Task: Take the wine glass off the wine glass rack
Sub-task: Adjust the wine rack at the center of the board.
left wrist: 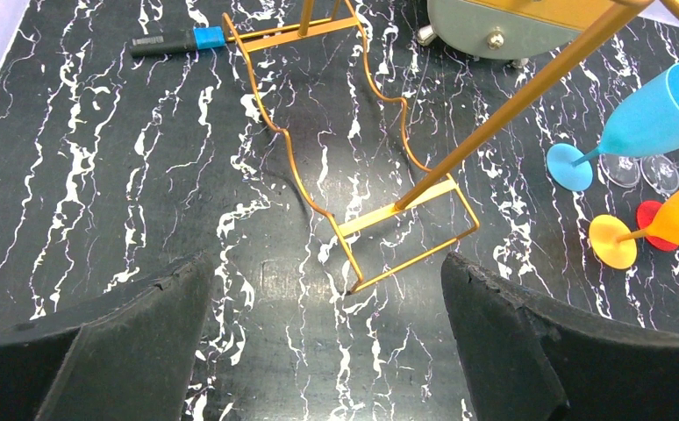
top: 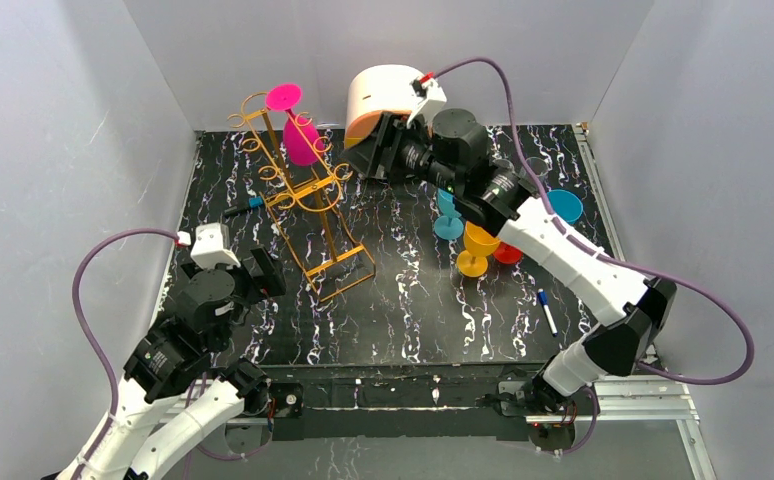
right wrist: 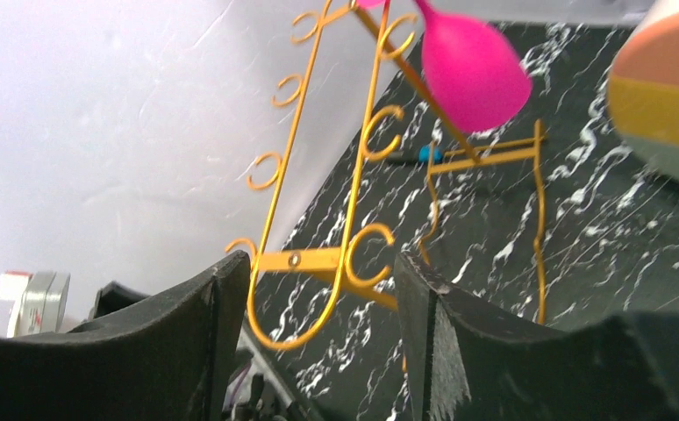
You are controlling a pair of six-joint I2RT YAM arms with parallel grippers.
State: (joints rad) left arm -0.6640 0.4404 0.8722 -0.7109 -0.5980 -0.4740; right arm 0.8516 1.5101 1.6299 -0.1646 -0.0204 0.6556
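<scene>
A black table with white marbling, seen from above, with my two arms reaching in from the near edge.

The wine glass rack – a tall orange-gold wire frame with curled ends – stands left of centre, leaning back from its rectangular base. The wine glass, bright pink, hangs upside down near the rack's top, at the far left of the table. Its round foot is above the rails and its bowl below them.

My right gripper is raised at the back of the table, just right of the rack's upper part and in front of a white-and-orange round box. From my right wrist its fingers stand partly apart and hold nothing. The rack's curled lower end shows in the gap between them; I cannot tell whether it is touching. The pink bowl hangs higher up and beyond, well clear of the fingers.

My left gripper hovers near the rack's base on its left side, spread as wide as it goes and empty. My left wrist looks down on the base on the table.

Blue, yellow and red glasses are grouped on the right of the table – under my right forearm.
</scene>
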